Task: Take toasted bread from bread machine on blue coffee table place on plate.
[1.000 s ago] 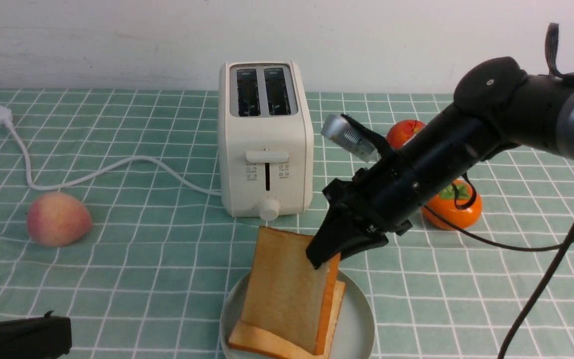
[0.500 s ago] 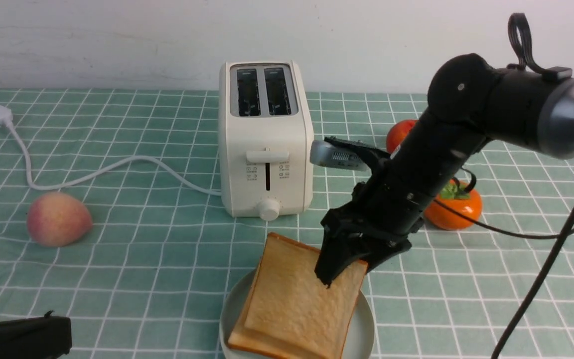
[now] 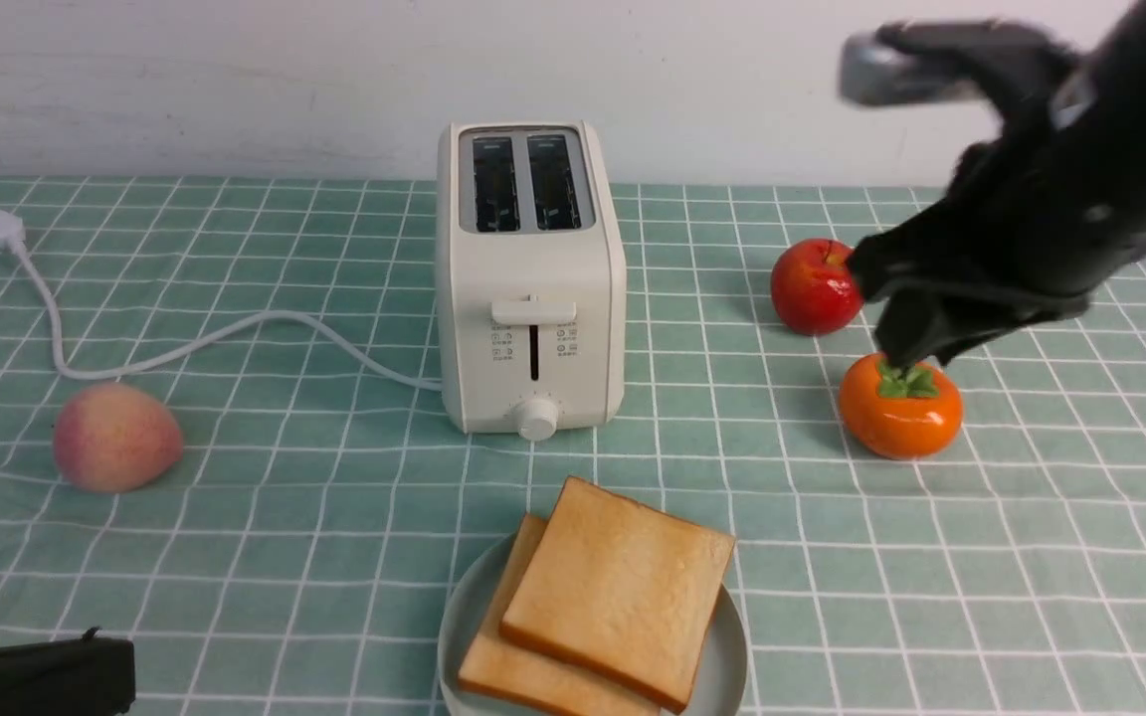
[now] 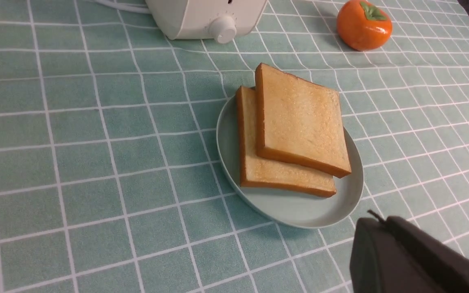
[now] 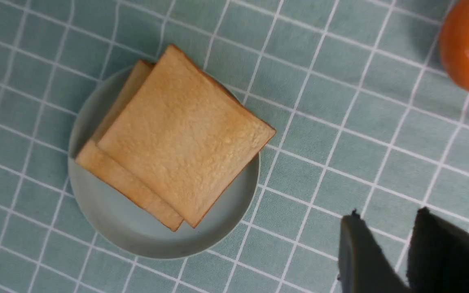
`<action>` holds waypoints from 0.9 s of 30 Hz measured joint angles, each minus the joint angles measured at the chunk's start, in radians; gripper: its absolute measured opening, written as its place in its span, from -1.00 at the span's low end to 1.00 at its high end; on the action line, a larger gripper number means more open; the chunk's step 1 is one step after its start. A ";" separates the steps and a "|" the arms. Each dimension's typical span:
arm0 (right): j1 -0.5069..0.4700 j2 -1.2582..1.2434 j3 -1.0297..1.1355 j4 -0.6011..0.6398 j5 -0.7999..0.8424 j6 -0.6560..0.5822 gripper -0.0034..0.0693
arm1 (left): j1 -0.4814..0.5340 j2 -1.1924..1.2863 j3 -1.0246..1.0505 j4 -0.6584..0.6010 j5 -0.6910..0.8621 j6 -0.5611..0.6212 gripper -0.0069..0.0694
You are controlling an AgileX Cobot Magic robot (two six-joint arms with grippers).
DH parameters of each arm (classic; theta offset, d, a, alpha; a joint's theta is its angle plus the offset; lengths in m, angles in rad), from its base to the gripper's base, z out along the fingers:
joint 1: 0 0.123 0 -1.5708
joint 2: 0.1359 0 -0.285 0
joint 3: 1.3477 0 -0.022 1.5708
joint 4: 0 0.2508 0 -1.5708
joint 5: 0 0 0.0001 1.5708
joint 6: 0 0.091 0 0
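Observation:
Two slices of toasted bread lie flat on the plate (image 3: 727, 661) at the front of the blue coffee table (image 3: 235, 517). The upper slice (image 3: 623, 587) rests askew on the lower slice (image 3: 503, 671). Both slots of the bread machine (image 3: 530, 278) behind the plate look dark and empty. My right gripper (image 3: 906, 353) hangs high at the right, above the orange fruit, and is open with nothing between its fingers (image 5: 354, 244). The left gripper (image 4: 375, 219) is shut and empty, above the table at the front left, away from the plate.
A peach (image 3: 115, 438) lies at the left. A red apple (image 3: 814, 286) and an orange persimmon (image 3: 899, 408) sit right of the bread machine, under my right arm. The white cord (image 3: 185, 343) runs left to its plug (image 3: 4, 231). A white wall closes the back.
The right gripper let go of the upper slice, which dropped from leaning upright to lying flat on the lower one. The right arm then rose and swung back to the right. The left arm stayed still.

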 joint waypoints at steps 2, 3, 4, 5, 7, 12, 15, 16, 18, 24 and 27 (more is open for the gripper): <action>0.000 -0.121 0.039 -0.024 0.004 0.010 -0.77 | 0.000 0.000 0.000 0.000 -0.002 0.000 -0.86; 0.000 -0.149 0.050 -0.030 0.006 0.011 -0.82 | 0.000 0.000 0.000 0.000 -0.003 0.000 -0.86; 0.000 -0.264 0.107 -0.062 -0.001 0.019 -0.93 | 0.000 0.000 0.000 0.000 -0.005 0.000 -0.86; 0.000 -0.324 0.144 -0.082 -0.022 0.027 -0.95 | 0.000 0.000 0.000 0.000 -0.004 0.000 -0.86; 0.000 -0.500 0.273 -0.144 -0.140 0.065 -0.95 | 0.000 0.000 0.000 0.000 -0.004 0.000 -0.86; 0.000 -0.936 0.668 -0.278 -0.526 0.207 -0.95 | 0.000 0.000 0.000 0.000 -0.005 0.000 -0.86; 0.000 -1.166 0.878 -0.367 -0.721 0.306 -0.94 | 0.000 0.000 0.000 0.000 -0.008 0.000 -0.86; 0.000 -1.257 0.956 -0.412 -0.762 0.355 -0.93 | 0.000 0.000 0.000 0.000 -0.015 0.000 -0.86; 0.000 -1.367 1.036 -0.482 -0.800 0.423 -0.93 | 0.000 0.000 0.000 0.000 -0.030 0.000 -0.86; 0.000 -1.442 1.130 -0.659 -0.816 0.565 -0.92 | 0.000 0.001 0.000 -0.001 -0.075 0.000 -0.86; 0.000 -1.442 1.133 -0.709 -0.828 0.585 -0.91 | 0.000 0.000 0.000 -0.004 -0.088 0.000 -0.86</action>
